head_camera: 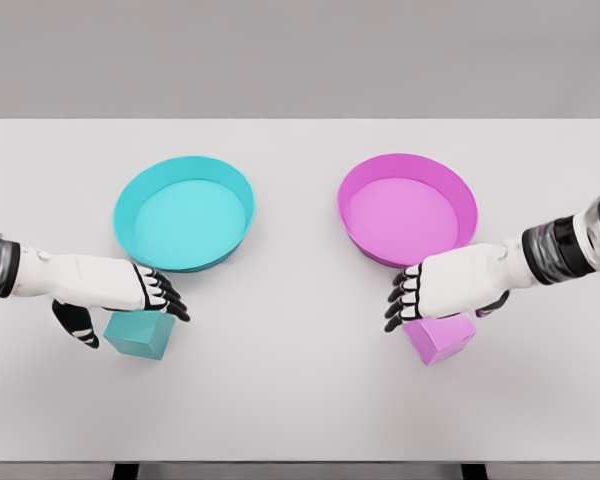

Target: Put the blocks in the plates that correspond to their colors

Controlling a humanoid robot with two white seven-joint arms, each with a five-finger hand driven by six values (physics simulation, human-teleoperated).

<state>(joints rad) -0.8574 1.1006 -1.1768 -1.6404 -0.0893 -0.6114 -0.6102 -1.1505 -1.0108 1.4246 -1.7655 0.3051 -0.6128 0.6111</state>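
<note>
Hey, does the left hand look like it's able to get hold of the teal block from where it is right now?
Probably yes. The left hand hangs right over the teal block, fingers spread and thumb beside it, with nothing between them. The teal plate sits behind, out of the way.

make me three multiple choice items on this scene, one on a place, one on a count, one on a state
1. Where is the square teal block?
A. inside the round teal plate
B. on the white table in front of the round teal plate
C. beside the round pink plate

2. How many plates are on the table?
A. one
B. two
C. three

3. What is in the round pink plate?
A. nothing
B. the pink block
C. the teal block

Key:
1 B, it lies on the white table, nearer the camera than the round teal plate, at the left hand.
2 B, one teal, one pink.
3 A, the pink block lies outside, at the right hand.
</note>
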